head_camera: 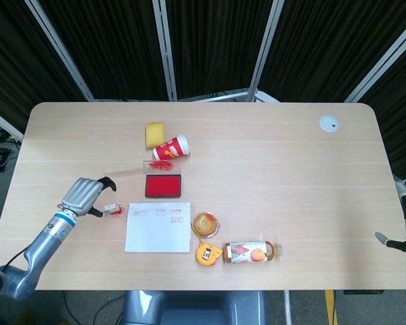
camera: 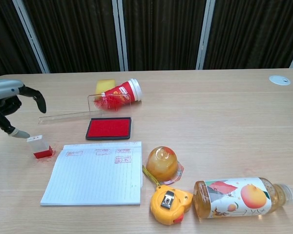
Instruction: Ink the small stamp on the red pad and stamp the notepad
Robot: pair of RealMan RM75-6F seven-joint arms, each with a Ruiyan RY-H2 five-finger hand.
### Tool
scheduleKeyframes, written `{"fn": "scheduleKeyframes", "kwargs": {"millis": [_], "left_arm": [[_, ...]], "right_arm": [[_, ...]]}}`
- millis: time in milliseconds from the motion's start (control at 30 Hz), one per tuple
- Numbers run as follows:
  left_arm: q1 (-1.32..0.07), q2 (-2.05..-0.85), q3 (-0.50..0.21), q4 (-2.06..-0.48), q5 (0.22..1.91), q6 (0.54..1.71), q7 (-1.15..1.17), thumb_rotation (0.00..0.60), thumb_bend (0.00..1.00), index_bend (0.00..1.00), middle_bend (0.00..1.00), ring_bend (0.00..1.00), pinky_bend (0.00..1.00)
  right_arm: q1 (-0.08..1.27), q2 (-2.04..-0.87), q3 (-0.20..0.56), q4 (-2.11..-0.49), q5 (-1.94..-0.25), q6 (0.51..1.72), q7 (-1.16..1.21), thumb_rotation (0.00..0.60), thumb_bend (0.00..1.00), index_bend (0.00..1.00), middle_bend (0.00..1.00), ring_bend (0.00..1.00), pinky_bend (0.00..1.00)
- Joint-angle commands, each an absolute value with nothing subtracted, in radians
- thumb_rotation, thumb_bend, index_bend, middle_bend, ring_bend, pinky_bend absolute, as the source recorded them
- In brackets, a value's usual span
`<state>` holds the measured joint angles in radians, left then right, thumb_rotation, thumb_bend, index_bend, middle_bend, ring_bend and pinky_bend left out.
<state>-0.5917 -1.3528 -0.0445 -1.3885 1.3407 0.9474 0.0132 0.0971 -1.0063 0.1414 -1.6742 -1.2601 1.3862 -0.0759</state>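
The small stamp (camera: 40,146) (head_camera: 111,210), white with a red base, stands on the table just left of the notepad (camera: 94,171) (head_camera: 158,227). Several red imprints mark the notepad's top edge. The red ink pad (camera: 109,127) (head_camera: 163,185) lies open behind the notepad, its clear lid (camera: 68,114) propped beside it. My left hand (camera: 7,105) (head_camera: 84,196) hovers up and left of the stamp, fingers spread, holding nothing. Only a bit of my right arm (head_camera: 404,238) shows at the table's right edge; the hand's fingers are in sight.
A tipped red cup (camera: 121,92) and a yellow sponge (camera: 104,86) lie behind the pad. An orange jelly cup (camera: 162,163), a yellow tape measure (camera: 170,204) and a juice bottle (camera: 239,196) sit right of the notepad. A white disc (camera: 279,80) lies far right.
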Motion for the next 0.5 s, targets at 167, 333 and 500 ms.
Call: {"fn": "scheduleKeyframes", "kwargs": {"millis": [167, 333, 500], "left_arm": [[-0.47, -1.162, -0.047, -1.663, 1.364, 1.176, 0.127, 0.6, 0.0, 0.09, 0.02, 0.13, 0.23], [-0.36, -1.125, -0.034, -1.792, 1.369, 1.364, 0.234, 0.6, 0.0, 0.0, 0.0, 0.0, 0.0], [-0.299, -1.11, -0.014, -1.845, 1.392, 1.439, 0.282, 0.6, 0.0, 0.0, 0.0, 0.0, 0.0]], "right_arm": [[0.084, -0.987, 0.133, -1.704, -1.305, 1.415, -0.049, 0.6, 0.0, 0.0, 0.0, 0.0, 0.0], [0.079, -0.978, 0.125, -1.713, -1.337, 1.429, -0.033, 0.6, 0.0, 0.0, 0.0, 0.0, 0.0], [0.073, -0.974, 0.123, -1.716, -1.361, 1.448, -0.02, 0.6, 0.0, 0.0, 0.0, 0.0, 0.0]]}}
